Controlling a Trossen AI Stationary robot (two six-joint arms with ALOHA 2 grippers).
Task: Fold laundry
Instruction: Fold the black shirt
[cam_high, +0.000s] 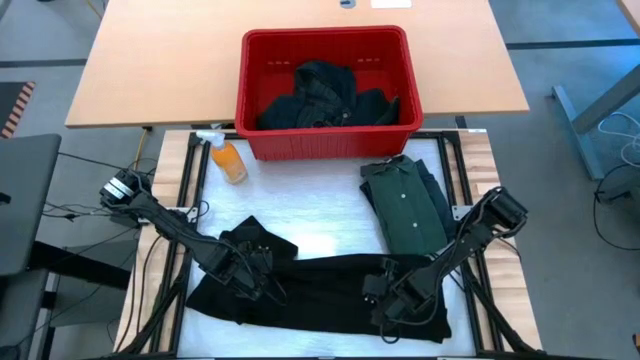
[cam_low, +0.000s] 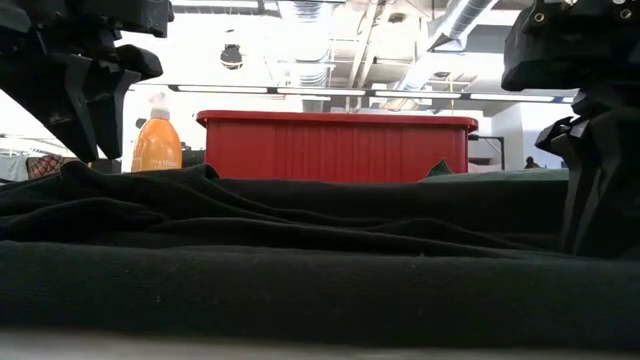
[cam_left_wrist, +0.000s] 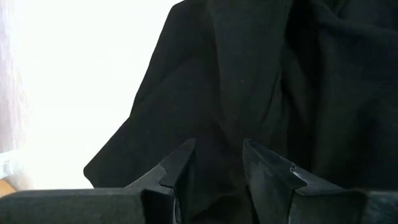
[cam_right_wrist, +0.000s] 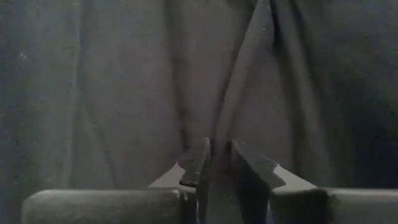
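Note:
A black garment (cam_high: 320, 285) lies spread across the near part of the white table top, rumpled at its left end. My left gripper (cam_high: 255, 268) is down on that left end and my right gripper (cam_high: 385, 300) on the right part. The right one is closed on a ridge of the black cloth. A folded dark green collared shirt (cam_high: 405, 205) lies flat at the right, behind the garment. More dark laundry (cam_high: 325, 95) sits heaped in the red basket. My left gripper has a raised fold of the black garment (cam_left_wrist: 217, 134) between its two fingers (cam_left_wrist: 180, 165), near the cloth's left end. It comes slanting down from the table's left. The rest of the garment lies on the table. How many layers are caught does not show. My right gripper pinches a narrow ridge of the black cloth (cam_right_wrist: 227, 127) between its two fingers (cam_right_wrist: 199, 158), which stand close together. It comes slanting down from the table's right side. The garment around it lies slack on the table.
The red plastic basket (cam_high: 325, 140) stands at the far middle, with an orange spray bottle (cam_high: 228, 160) to its left. Bare white table top (cam_high: 300, 215) shows between the basket and the black garment. Metal frame rails (cam_high: 195, 190) run along the table's sides.

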